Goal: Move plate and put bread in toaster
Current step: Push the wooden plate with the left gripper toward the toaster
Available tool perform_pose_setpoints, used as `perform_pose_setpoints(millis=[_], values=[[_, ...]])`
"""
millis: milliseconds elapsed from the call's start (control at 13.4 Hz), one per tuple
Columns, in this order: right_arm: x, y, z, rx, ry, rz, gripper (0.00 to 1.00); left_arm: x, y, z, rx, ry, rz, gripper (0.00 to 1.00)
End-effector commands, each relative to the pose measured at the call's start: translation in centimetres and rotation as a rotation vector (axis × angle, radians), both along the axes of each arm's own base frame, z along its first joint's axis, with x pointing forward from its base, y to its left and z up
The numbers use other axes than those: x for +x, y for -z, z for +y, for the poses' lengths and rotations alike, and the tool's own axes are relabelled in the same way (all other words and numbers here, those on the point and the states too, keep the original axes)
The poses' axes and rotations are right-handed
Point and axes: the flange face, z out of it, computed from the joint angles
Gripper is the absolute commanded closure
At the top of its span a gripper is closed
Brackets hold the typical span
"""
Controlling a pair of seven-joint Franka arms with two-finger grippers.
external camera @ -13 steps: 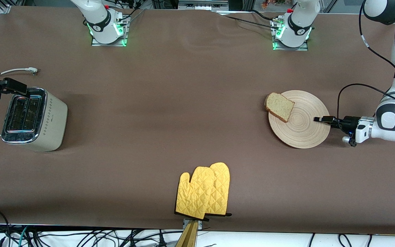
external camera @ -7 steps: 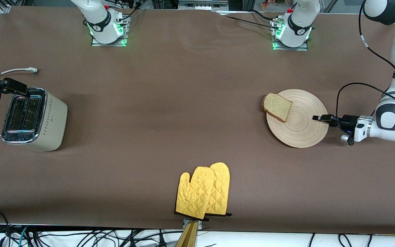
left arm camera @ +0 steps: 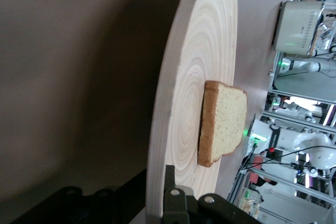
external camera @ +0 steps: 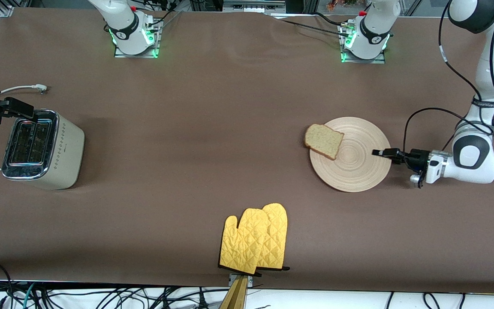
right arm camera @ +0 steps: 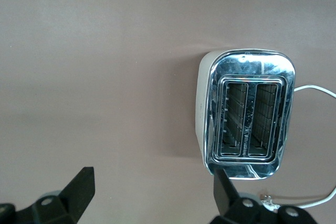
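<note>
The round light-beige plate (external camera: pixel 354 169) lies on the brown table toward the left arm's end. The bread (external camera: pixel 324 140) lies on its rim, on the side toward the right arm's end, overhanging a little. My left gripper (external camera: pixel 379 152) is shut on the plate's rim at the side toward the left arm's end. The left wrist view shows the plate (left arm camera: pixel 194 77) edge-on with one finger on top, one beneath, and the bread (left arm camera: pixel 223 119) on it. The cream toaster (external camera: pixel 45 148) stands at the right arm's end, both slots empty. My right gripper (external camera: pixel 19 111) hovers open over the toaster (right arm camera: pixel 244 114).
Yellow oven mitts (external camera: pixel 255 240) lie near the table edge closest to the front camera, midway along it. The toaster's white cord (external camera: pixel 19 89) trails toward the robot bases. The toaster also shows in the left wrist view (left arm camera: pixel 299 22).
My left gripper has dragged the plate with the bread toward the right arm's end and slightly nearer the front camera. The right arm has not moved.
</note>
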Motion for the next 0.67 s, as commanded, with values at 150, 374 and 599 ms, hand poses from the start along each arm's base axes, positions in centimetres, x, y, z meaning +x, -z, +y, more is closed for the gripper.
perform_pose_setpoints(millis=[150, 374, 599], values=[[0.2, -0.6, 0.0, 0.015, 0.011, -0.011, 0.0, 2.3, -2.8, -10.1, -0.142, -0.025, 0.05, 1.0], [0.2, -0.5, 0.0, 0.015, 0.011, -0.01, 0.0, 2.3, -2.9, -21.6, -0.221, 0.012, 0.045, 1.0], [0.2, -0.4, -0.1, 0.015, 0.012, -0.008, 0.0, 1.3, -2.0, -31.6, -0.121, 0.0, 0.003, 1.0]])
